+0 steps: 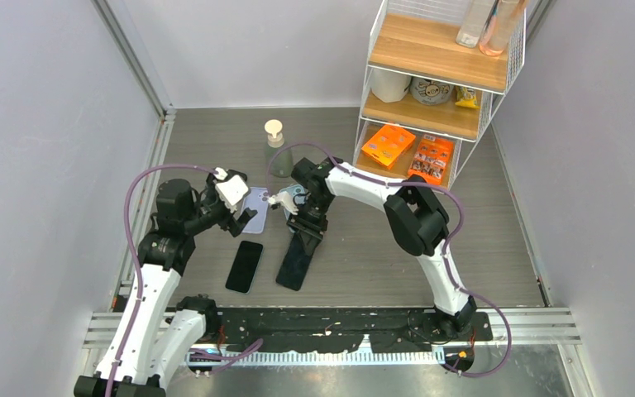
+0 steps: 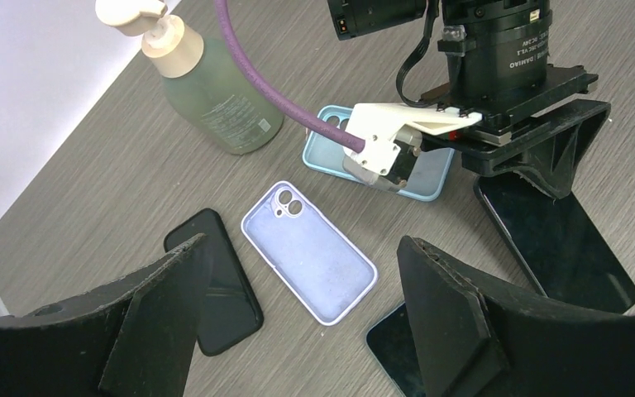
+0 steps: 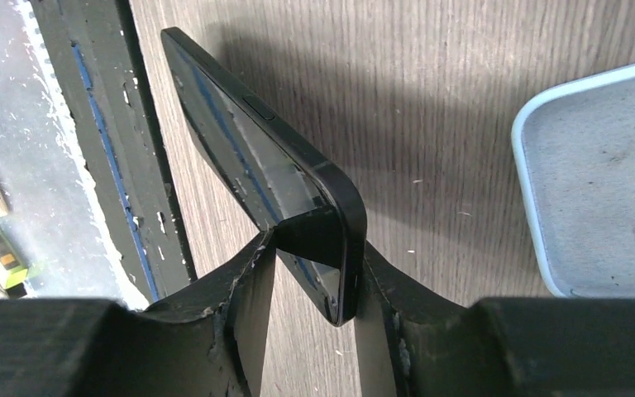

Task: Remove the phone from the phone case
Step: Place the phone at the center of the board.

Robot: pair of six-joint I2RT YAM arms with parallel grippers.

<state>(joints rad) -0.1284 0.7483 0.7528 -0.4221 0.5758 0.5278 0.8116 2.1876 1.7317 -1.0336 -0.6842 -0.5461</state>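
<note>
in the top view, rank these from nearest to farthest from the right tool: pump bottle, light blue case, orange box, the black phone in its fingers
1. black phone, held in the right tool
2. light blue case, just behind it, to the left
3. pump bottle, farther back left
4. orange box, on the shelf, back right

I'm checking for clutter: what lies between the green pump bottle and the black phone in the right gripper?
A light blue phone case lies flat there, partly hidden by the right arm; the left wrist view shows it best.
</note>
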